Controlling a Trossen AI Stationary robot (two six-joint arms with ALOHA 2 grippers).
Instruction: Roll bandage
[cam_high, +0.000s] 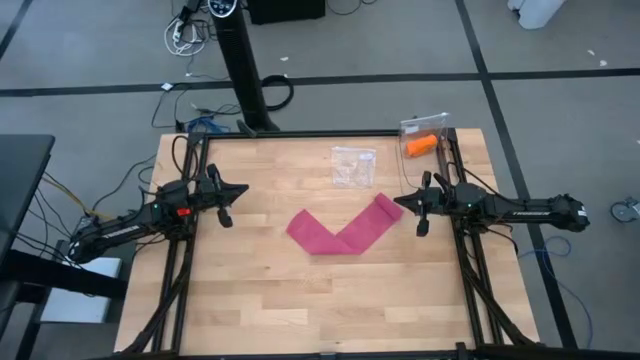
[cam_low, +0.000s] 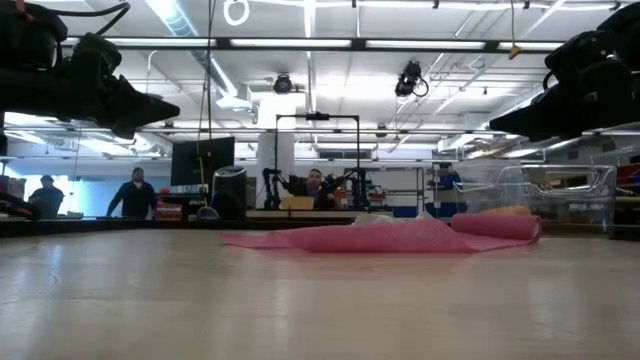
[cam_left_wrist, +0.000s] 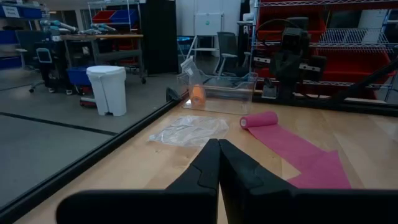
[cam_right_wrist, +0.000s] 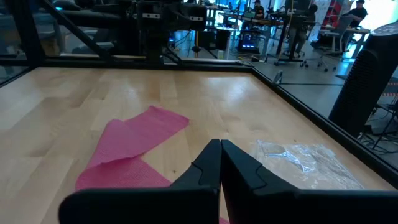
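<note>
The wooden table (cam_high: 250, 300) took up most of the scene from above, with an arm parked at either side. The bandage (cam_high: 345, 229) lay near its centre, mostly unrolled in a bent V: one limb ran toward ten o'clock, the longer one toward two o'clock, and that longer limb ended in a small rolled start, which the left wrist view showed plainly.

The right gripper (cam_high: 400, 202) hung at three o'clock of the strip, its fingers pressed together, the tip just beside the rolled end and raised off the wood, as the low view showed. The left gripper (cam_high: 242, 188) sat at nine o'clock, likewise closed, well apart from the fabric.

So the right arm looked much the nearer to the rolled end, and the strip's long axis there ran down toward seven o'clock, away from it. Rolling had barely begun, I judged.

Beyond the bandage, at twelve o'clock, lay a clear plastic wrapper (cam_high: 353, 165), and at the far right corner a clear box (cam_high: 425, 128) with an orange roll (cam_high: 420, 145).
</note>
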